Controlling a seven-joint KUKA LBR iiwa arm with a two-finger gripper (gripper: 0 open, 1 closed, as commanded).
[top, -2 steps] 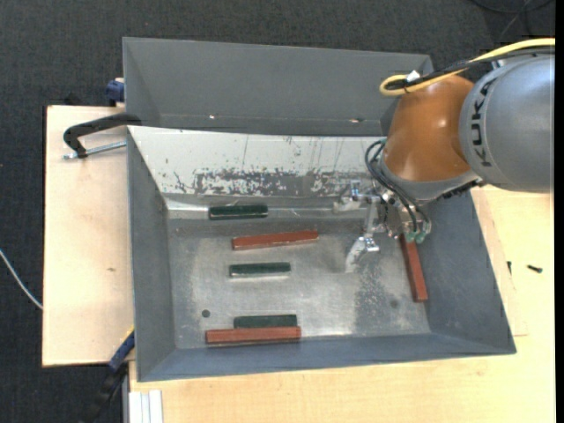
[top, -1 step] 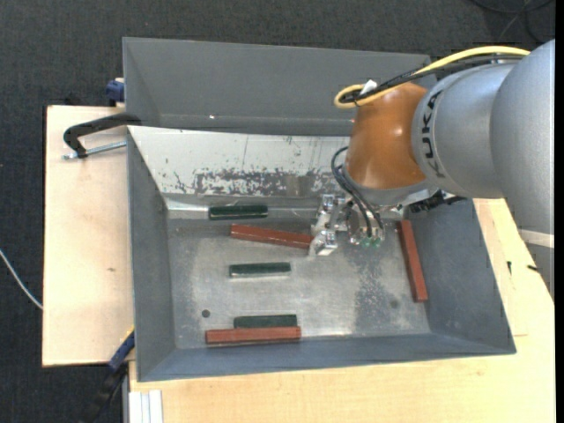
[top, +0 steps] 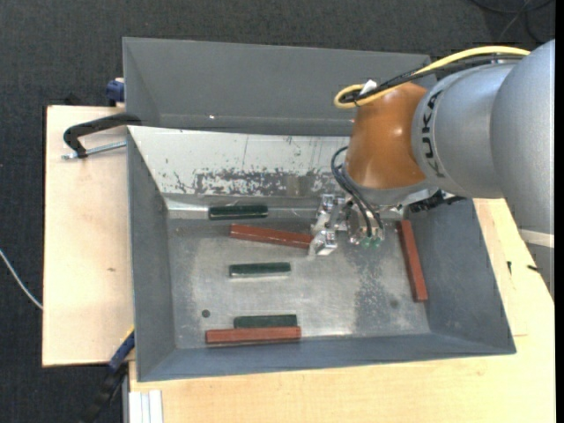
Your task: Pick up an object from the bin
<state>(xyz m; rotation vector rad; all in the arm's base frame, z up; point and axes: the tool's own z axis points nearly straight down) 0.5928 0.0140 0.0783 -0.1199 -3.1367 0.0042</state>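
Observation:
My gripper [top: 328, 229] hangs low in the middle of the bin, under the orange wrist cover. It is at the right end of a red-brown bar [top: 267, 233] that lies slanted on the floor; whether it touches the bar I cannot tell. A dark green bar [top: 238, 211] lies just behind that one, near the back wall. Another dark green bar [top: 259, 270] lies in front of it, to the gripper's lower left.
A red-brown bar [top: 413, 260] leans along the right wall, close to the gripper's right. At the front a dark green bar [top: 264, 322] and a red-brown bar [top: 253, 334] lie side by side. The arm covers the bin's back right corner.

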